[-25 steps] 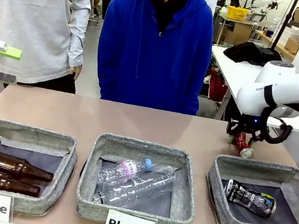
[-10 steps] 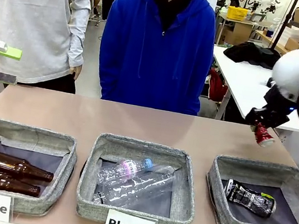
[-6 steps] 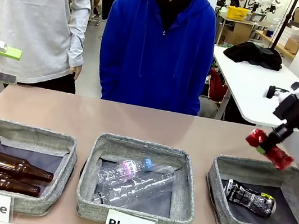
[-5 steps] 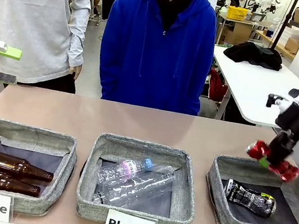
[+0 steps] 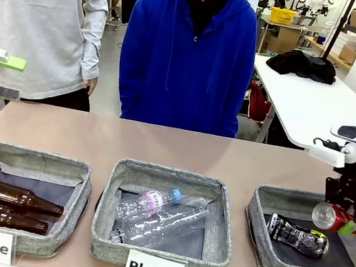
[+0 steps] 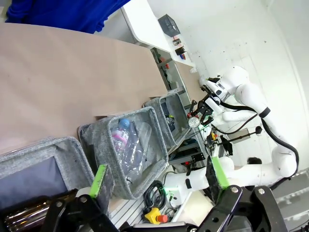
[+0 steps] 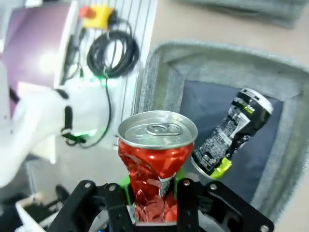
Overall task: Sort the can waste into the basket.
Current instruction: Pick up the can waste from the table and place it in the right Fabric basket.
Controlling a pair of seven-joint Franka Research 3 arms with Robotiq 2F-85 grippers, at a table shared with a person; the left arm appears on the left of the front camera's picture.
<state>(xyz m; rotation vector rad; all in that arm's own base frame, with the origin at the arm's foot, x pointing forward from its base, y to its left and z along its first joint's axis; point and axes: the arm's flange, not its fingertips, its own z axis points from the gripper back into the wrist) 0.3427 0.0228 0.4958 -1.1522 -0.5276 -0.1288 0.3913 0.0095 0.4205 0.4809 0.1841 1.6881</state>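
Note:
The red can (image 5: 327, 216), pinched at its middle, hangs low over the right part of the grey "Can" basket (image 5: 258, 214), with my right gripper (image 5: 341, 224) shut on it. In the right wrist view the red can (image 7: 157, 159) sits between the fingers of my right gripper (image 7: 155, 187), silver end up, above the basket (image 7: 159, 82). A black crushed can (image 5: 297, 235) lies on the basket floor, and the right wrist view shows this black can (image 7: 231, 130) too. My left gripper (image 5: 12, 77) hovers open at the far left. The left wrist view shows my left gripper (image 6: 159, 176) holding nothing.
The "Plastic" basket (image 5: 105, 217) in the middle holds clear bottles. At the left, the "Bottle" basket (image 5: 79, 199) holds two brown bottles. A person in a blue hoodie (image 5: 186, 60) and one in grey (image 5: 43, 24) stand at the far edge. The tabletop behind the baskets is bare.
My right gripper carried the red can from above the table's far right side, forward and down over the "Can" basket, turning it so the silver end faces forward. The left arm stayed put.

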